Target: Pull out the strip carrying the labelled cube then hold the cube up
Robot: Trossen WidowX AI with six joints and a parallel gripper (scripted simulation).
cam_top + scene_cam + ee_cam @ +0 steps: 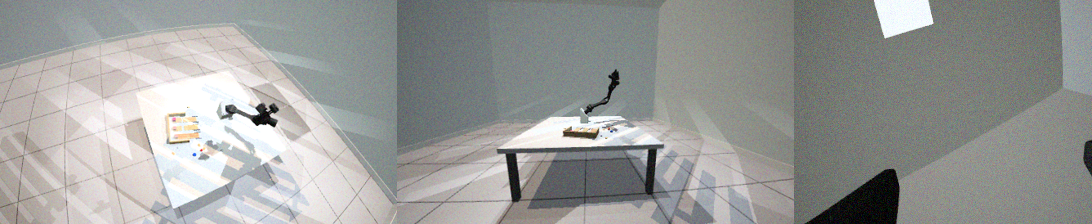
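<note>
- We see the shallow tan wooden tray (168,130) lying on the white square surface (163,102), well apart from the black arm's gripper (613,75), which is raised high above the arm's pale base block (583,115) and points away from the tray.
- Three pale orange strips (185,127) lie side by side in the tray; each seems to carry a small pink cube (174,119) near the tray's far end from the base block. At this size we cannot tell which strip is whole or which cube is labelled.
- We judge the strips thin, light and flexible, best pinched flat at the end nearest the base block and drawn out slowly so the cube rides along.
- The cube looks small, rigid and light; we would grip it across two opposite faces.
- The gripper stands wide open and holds nothing.
- A few tiny coloured bits (194,154) lie beside the tray.
- No writing or brand is legible anywhere.
</note>
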